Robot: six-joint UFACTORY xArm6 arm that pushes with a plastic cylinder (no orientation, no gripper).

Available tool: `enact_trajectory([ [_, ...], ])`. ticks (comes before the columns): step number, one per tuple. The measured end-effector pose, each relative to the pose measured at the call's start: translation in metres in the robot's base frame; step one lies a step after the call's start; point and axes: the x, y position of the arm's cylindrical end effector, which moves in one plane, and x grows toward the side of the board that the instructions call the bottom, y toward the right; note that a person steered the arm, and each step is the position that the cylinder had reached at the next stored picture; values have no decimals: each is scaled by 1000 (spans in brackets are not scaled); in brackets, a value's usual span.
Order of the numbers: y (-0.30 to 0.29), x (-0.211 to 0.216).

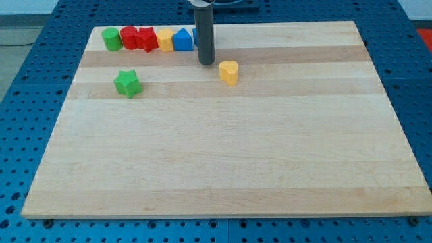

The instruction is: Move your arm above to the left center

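Room: blue perforated bench (27, 101) showing on all sides of the board, a pale strip of floor at the far 10 and 2 o'clock corners; nothing else legible.
Surface: light wooden board (223, 148), broad and mostly bare, faint lengthwise grain bands; blocks gathered only near the 11–12 o'clock edge.
Arm: dark rod descending from 12 o'clock, upper part cut off by the frame.
Row of blocks: along the top edge, from the view's left: green cylinder (111, 39), red cylinder (129, 37), red star-like block (146, 38), yellow block (165, 40), blue block with a peaked top (182, 40), then a further blue sliver partly hidden behind the rod, shape not readable.
Loose blocks: green star (127, 83) at 9 o'clock of the rod's end, well apart; yellow heart-shaped block (229, 72) at 4 o'clock, just beside, apparently not touching.
Tip: my tip (206, 63) standing on the board just below the right end of the row.
Grasp state: no fingers on this rig, so nothing to open or close and nothing held; bare rod only.
Target place: left centre of the board, roughly 8 o'clock from the tip, unoccupied, below the green star.
Step in hand: judged early, tip far from the goal area.
Next move: a long slide toward 8 o'clock, passing below or beside the green star; likely risk, clipping that star.
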Motion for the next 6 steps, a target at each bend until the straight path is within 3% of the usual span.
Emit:
enact_trajectory([
  [2, -5, -12],
  [3, -35, -4],
  [4, -91, -4],
  [6, -263, 14],
])
